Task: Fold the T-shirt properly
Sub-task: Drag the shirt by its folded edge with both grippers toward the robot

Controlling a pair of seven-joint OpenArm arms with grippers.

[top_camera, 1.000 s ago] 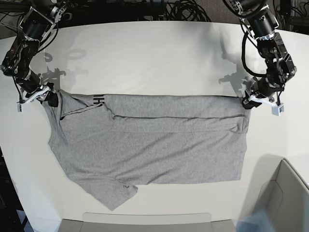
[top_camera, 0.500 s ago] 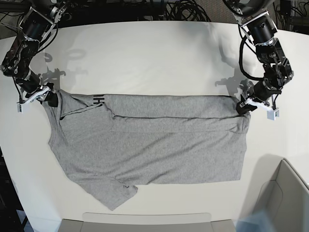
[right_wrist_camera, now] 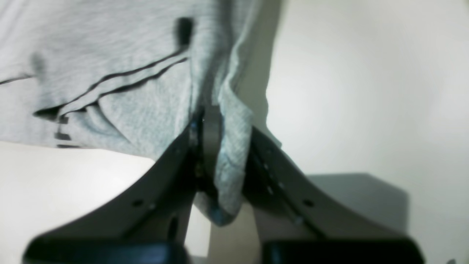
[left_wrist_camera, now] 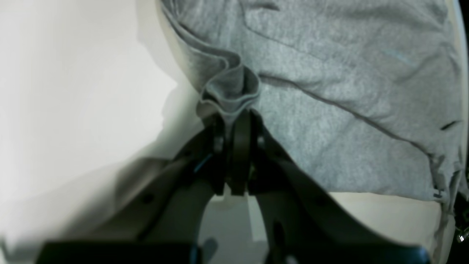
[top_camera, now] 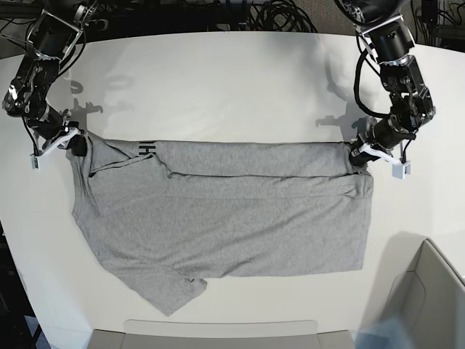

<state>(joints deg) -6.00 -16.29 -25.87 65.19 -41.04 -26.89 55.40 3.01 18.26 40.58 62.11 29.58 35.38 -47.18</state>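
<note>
Base view showed the shirt (top_camera: 225,211) lying flat across the middle of the white counter (top_camera: 218,80), its far edge already doubled over into a long band, one sleeve sticking out toward the near side. Since a second ago both claws had gone from standing apart beside that far edge to closing on it. The left claw (top_camera: 357,154) had slid inward onto the corner at the view's right and now clamped a bunched fold of grey cloth; the left wrist view showed the left claw (left_wrist_camera: 234,121) with its jaws pressed together and cloth puckered between them. The right claw (top_camera: 75,143) had done the same at the view's left, by the neck end where a bit of black lettering (top_camera: 147,150) peeked out; in the right wrist view the right claw (right_wrist_camera: 220,146) pinched a thick roll of fabric that hung down between the jaws. The cloth had barely shifted otherwise. Judged from this, both far corners were secured, so the shirt seemed ready to be lifted and carried toward the near edge for the next fold.
</note>
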